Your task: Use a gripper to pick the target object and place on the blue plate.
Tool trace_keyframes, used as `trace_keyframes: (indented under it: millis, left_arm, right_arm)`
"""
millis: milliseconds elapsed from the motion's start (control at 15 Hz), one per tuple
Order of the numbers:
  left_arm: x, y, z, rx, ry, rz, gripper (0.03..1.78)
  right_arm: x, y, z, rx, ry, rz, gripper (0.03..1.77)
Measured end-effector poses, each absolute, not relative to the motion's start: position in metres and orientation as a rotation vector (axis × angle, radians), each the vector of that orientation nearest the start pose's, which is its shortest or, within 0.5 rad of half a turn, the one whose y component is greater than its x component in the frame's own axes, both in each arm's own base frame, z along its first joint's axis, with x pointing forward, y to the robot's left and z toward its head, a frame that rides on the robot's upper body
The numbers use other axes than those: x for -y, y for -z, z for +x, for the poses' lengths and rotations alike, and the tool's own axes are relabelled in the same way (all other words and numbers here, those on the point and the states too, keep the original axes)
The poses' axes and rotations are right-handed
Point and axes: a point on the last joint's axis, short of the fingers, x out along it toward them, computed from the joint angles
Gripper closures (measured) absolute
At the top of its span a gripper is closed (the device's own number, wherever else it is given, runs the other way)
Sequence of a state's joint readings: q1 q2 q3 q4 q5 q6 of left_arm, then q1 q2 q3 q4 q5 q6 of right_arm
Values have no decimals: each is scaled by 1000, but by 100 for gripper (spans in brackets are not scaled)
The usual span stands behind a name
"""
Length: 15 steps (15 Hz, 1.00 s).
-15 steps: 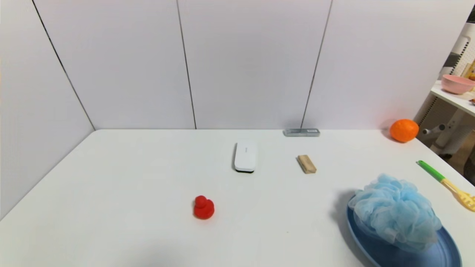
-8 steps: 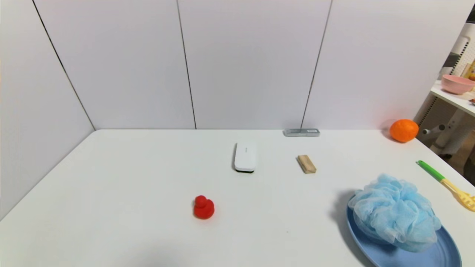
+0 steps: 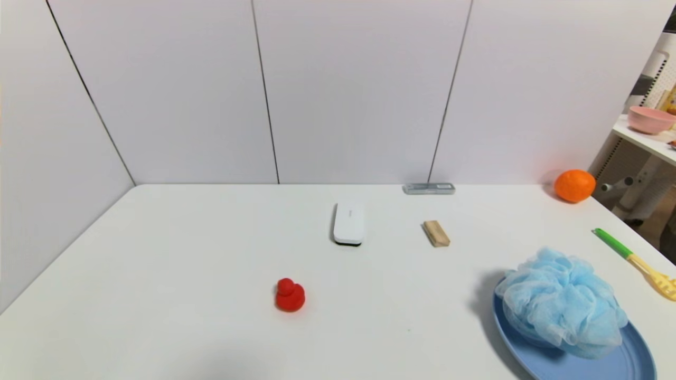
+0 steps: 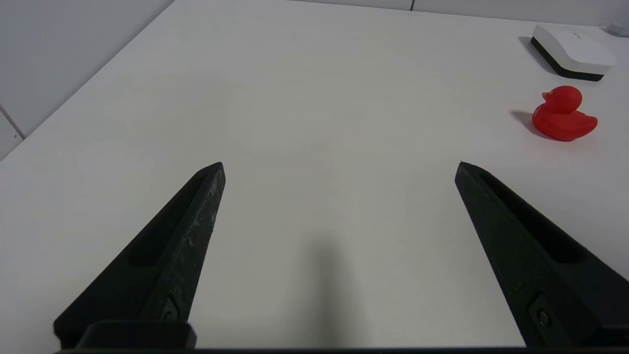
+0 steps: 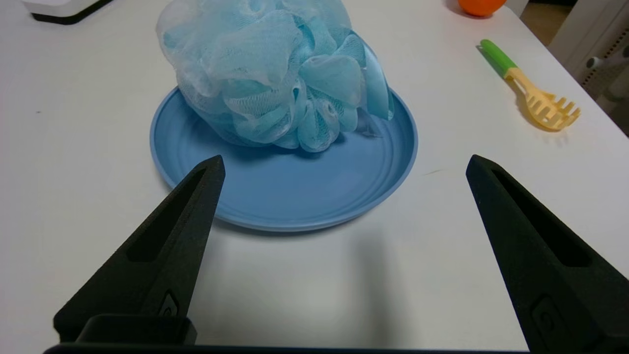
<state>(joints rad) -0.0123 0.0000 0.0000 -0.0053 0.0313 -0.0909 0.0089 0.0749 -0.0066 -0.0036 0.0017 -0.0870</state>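
The fluffy light blue bath pouf (image 3: 562,303) (image 5: 272,69) rests on the far half of the blue plate (image 3: 618,364) (image 5: 314,196) at the table's front right. My right gripper (image 5: 344,162) is open, empty and drawn back on the near side of the plate, apart from the pouf. Over bare table at the front left, my left gripper (image 4: 340,164) also stands open with nothing between its fingers. Neither arm shows in the head view.
A red duck (image 3: 290,295) (image 4: 562,114), a white eraser block (image 3: 349,224) (image 4: 572,51), a wooden block (image 3: 436,233) and a grey bar (image 3: 429,188) lie mid-table. An orange fruit (image 3: 574,185) and a green-handled pasta fork (image 3: 634,259) (image 5: 528,83) sit right. A pink bowl (image 3: 650,119) stands on a side shelf.
The pouf has not moved on the plate. Nothing else on the table has moved.
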Motion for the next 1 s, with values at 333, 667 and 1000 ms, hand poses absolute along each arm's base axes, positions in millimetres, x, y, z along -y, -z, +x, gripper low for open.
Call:
trace_keyframes:
  millis: [333, 667, 1000]
  left_arm:
    - [-1, -76, -23, 6, -19, -91, 12]
    - [-1, -76, -23, 6, -19, -91, 12]
    - [-1, -76, -23, 6, -19, -91, 12]
  right_arm:
    - [0, -76, -22, -4, -15, -59, 11]
    - [0, -75, -23, 2, -14, -63, 11]
    - [0, -76, -23, 2, -11, -53, 11]
